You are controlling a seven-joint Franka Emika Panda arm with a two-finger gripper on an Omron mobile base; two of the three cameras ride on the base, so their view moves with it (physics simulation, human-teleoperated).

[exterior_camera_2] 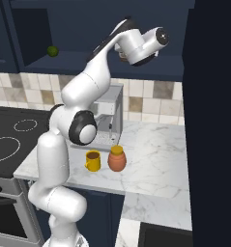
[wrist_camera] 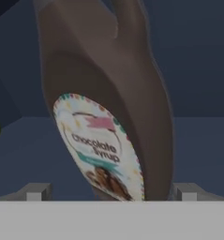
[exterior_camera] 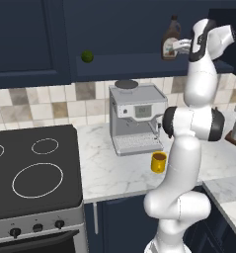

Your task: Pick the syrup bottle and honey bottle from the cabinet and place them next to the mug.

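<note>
While the white arm's two-finger gripper (exterior_camera: 181,46) stands wide open around it, the tall dark brown syrup bottle (exterior_camera: 171,38) sits near the right end of the navy cabinet shelf (exterior_camera: 139,66). It looks rigid, smooth, probably slippery; grasp the broad labelled body.

One syrup bottle (exterior_camera: 171,44) is being seen in the cabinet (exterior_camera: 139,29), with one green fruit (exterior_camera: 87,56) at its nine o'clock. On the tabletop (exterior_camera_2: 155,159), one mug (exterior_camera_2: 93,160), one honey bottle (exterior_camera_2: 117,158) and one coffee machine (exterior_camera: 137,118) are being counted. Three burner rings are being shown on one stove (exterior_camera: 35,170), and three knobs on its front.
</note>
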